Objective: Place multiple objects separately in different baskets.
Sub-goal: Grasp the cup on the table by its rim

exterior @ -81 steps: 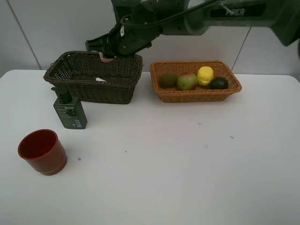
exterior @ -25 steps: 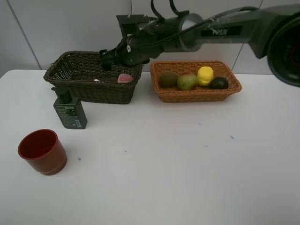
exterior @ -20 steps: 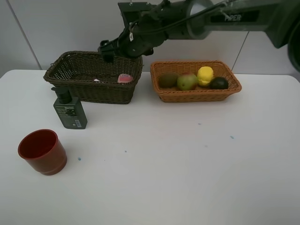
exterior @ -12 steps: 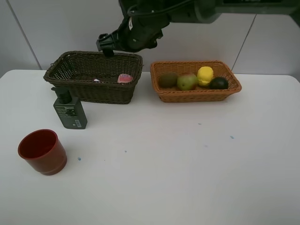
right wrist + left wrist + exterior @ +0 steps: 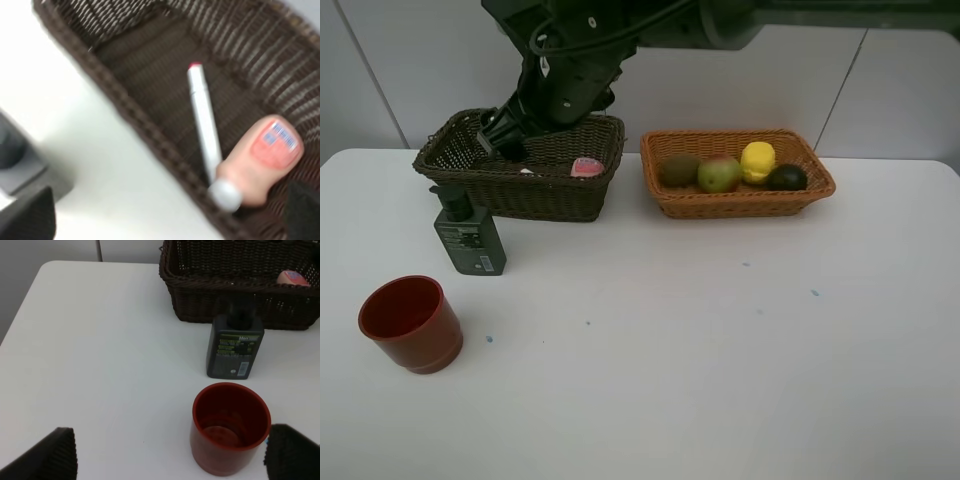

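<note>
The dark brown basket [image 5: 520, 190] holds the pink bottle [image 5: 586, 167] on its side, cap toward the front wall. The white marker [image 5: 204, 120] lies flat, red tip away from that cap. The light basket [image 5: 740, 205] carries kiwi [image 5: 679, 170], pear [image 5: 719, 174], lemon [image 5: 757, 161] and dark green fruit [image 5: 786, 178]. The right gripper [image 5: 505, 135], jaws wide and empty, has swung left over the dark basket; the left gripper [image 5: 170, 452], also open, faces the red cup [image 5: 230, 427].

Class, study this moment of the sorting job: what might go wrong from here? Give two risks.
1. The right gripper, open, hangs at the rim of the dark basket, and the pump bottle stands close in front of it; reaching down may snag wicker or topple the bottle.
2. The red cup sits off-centre before the open left gripper; reaching down may knock it over.
</note>
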Available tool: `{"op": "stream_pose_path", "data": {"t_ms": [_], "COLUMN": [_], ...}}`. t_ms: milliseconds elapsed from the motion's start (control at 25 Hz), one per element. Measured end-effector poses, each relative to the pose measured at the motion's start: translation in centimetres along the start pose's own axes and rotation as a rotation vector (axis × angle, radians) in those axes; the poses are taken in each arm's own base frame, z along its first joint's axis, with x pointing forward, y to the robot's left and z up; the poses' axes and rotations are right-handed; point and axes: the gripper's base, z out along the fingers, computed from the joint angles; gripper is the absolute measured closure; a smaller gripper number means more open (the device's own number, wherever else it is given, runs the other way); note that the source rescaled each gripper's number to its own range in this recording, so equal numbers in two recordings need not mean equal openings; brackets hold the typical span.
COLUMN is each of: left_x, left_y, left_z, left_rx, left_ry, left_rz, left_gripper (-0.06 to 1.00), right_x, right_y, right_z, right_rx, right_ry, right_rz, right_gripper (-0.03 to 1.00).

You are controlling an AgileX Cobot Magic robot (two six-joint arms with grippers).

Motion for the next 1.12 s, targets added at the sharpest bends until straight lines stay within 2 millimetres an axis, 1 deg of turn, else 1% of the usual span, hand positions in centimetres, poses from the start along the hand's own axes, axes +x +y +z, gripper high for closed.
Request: {"op": "stream_pose_path", "data": {"t_ms": [80,240,440,600,640,800,880,920,960,1040,1120], "left_x": [0.0,0.0,0.0,0.0,0.0,0.0,0.0,0.0,0.0,0.0,0.0], "left_y": [0.0,0.0,0.0,0.0,0.0,0.0,0.0,0.0,0.0,0.0,0.0], "left_z": [0.0,0.0,0.0,0.0,0.0,0.0,0.0,0.0,0.0,0.0,0.0], "left_rx": [0.0,0.0,0.0,0.0,0.0,0.0,0.0,0.0,0.0,0.0,0.0], "left_ry": [0.0,0.0,0.0,0.0,0.0,0.0,0.0,0.0,0.0,0.0,0.0], "left_rz": [0.0,0.0,0.0,0.0,0.0,0.0,0.0,0.0,0.0,0.0,0.0], "left_gripper": [-0.03,-0.03,-0.03,-0.03,-0.03,-0.03,-0.03,-0.03,-0.03,-0.03,-0.03], "right_x": [0.0,-0.4,-1.0,-1.0,-0.9,-0.9,-0.5,-0.5,0.4,1.7,3.4], "right_y": [0.3,0.3,-0.7,-1.7,-2.0,-3.2,-3.7,-3.7,-4.3,-4.9,-5.2], "right_z": [-0.9,-4.5,-11.2,-16.6,-17.6,-22.4,-24.9,-24.9,-27.1,-29.3,-30.9], "right_rx": [0.003,0.017,0.04,0.052,0.056,0.06,0.061,0.061,0.072,0.088,0.09], "right_ry": [0.036,0.086,0.131,0.141,0.142,0.081,0.036,0.036,0.005,-0.022,-0.03], "right_rz": [-0.003,-0.003,0.019,0.045,0.052,0.08,0.087,0.087,0.089,0.088,0.088], "right_gripper": [-0.03,-0.03,-0.03,-0.03,-0.03,-0.03,-0.03,-0.03,-0.03,-0.03,-0.03]}}
